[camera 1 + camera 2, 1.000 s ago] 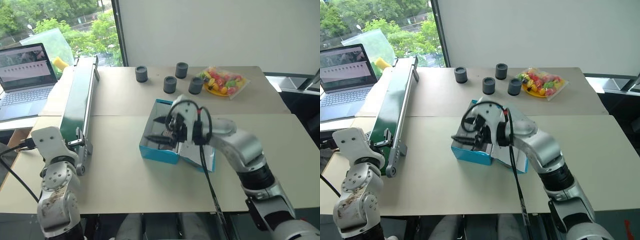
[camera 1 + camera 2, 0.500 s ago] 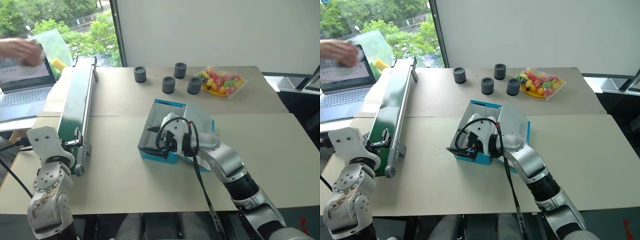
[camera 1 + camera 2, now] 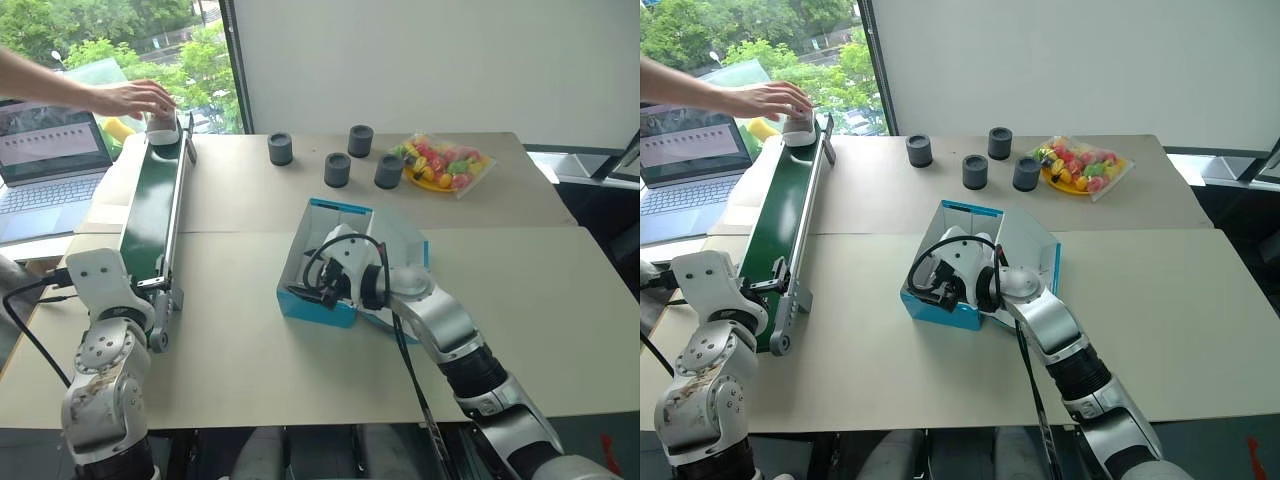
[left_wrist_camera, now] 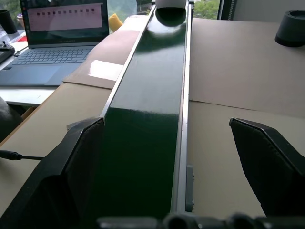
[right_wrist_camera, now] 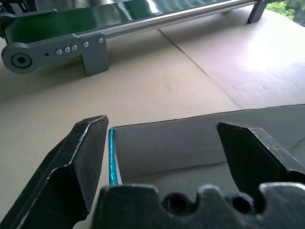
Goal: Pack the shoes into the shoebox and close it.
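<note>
The blue shoebox (image 3: 318,308) lies open mid-table, white inside, its lid flap (image 3: 405,250) leaning away to the right. My right gripper (image 5: 162,123) hangs open just over the box's near end, also seen at gripper (image 3: 312,282); the stretch of box below it holds nothing. One shoe (image 3: 162,126), pale at the toe, rests on the far end of the green conveyor (image 3: 152,205) under a person's hand (image 3: 135,98). My left gripper (image 4: 166,123) is open, its fingers either side of the belt's near end, with the shoe (image 4: 170,4) far ahead.
Several dark grey cylinders (image 3: 338,168) stand behind the box, with a bag of colourful fruit (image 3: 445,162) at the back right. A laptop (image 3: 50,150) sits beyond the conveyor on the left. Bare tabletop lies in front of the box and to its right.
A person's hand has come in from the left and now rests on a shoe at the belt's far end. My right gripper has sunk toward the box's near end. The left gripper has stayed put.
</note>
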You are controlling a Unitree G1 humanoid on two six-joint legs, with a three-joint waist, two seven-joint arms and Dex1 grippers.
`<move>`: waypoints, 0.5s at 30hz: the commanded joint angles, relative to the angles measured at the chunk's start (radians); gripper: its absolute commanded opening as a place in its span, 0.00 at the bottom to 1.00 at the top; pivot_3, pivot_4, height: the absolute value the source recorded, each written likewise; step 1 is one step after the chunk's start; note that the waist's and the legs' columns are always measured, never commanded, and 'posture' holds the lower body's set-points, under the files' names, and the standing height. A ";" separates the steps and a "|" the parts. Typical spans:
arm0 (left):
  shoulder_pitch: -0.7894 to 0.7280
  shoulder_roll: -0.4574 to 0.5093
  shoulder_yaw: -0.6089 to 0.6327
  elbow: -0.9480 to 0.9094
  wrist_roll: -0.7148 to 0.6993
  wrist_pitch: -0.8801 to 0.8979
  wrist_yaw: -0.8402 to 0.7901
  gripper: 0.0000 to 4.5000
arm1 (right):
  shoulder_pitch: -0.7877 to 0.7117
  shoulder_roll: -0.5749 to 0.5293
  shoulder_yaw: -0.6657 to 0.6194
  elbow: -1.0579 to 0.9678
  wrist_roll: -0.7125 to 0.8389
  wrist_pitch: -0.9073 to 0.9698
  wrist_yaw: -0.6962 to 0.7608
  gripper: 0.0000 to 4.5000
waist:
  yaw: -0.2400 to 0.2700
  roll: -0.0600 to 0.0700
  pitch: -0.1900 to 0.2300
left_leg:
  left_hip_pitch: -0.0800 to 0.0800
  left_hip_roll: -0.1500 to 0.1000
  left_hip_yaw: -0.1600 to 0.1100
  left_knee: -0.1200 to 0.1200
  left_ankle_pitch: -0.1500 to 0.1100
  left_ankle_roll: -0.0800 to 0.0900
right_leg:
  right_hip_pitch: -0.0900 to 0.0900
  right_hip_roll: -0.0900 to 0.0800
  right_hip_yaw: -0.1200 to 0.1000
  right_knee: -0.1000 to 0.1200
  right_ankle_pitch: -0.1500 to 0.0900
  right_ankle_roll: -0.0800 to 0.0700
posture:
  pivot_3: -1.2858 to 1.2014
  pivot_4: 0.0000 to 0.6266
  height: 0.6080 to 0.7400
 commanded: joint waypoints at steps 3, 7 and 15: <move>-0.024 0.017 -0.006 -0.004 0.003 -0.018 -0.004 1.00 | -0.016 0.020 -0.036 -0.035 -0.008 0.009 -0.029 0.95 | -0.001 0.000 0.000 | 0.000 0.000 0.000 0.000 0.000 0.000 | 0.000 0.000 0.000 0.000 0.000 0.000 | 0.52 0.24 0.96; -0.026 0.019 -0.010 0.000 0.002 -0.017 -0.010 1.00 | -0.007 0.028 -0.037 -0.041 -0.012 0.015 -0.043 0.95 | -0.001 0.000 0.000 | 0.000 0.000 0.000 0.000 0.000 0.000 | 0.000 0.000 0.000 0.000 0.000 0.000 | 0.52 0.24 0.96; -0.032 0.025 -0.019 0.017 0.014 0.006 0.000 1.00 | -0.014 0.029 -0.044 -0.040 -0.025 0.024 -0.062 0.95 | -0.001 0.000 0.000 | 0.000 0.000 0.000 0.000 0.000 0.000 | 0.000 0.000 0.000 0.000 0.000 0.000 | 0.52 0.24 0.96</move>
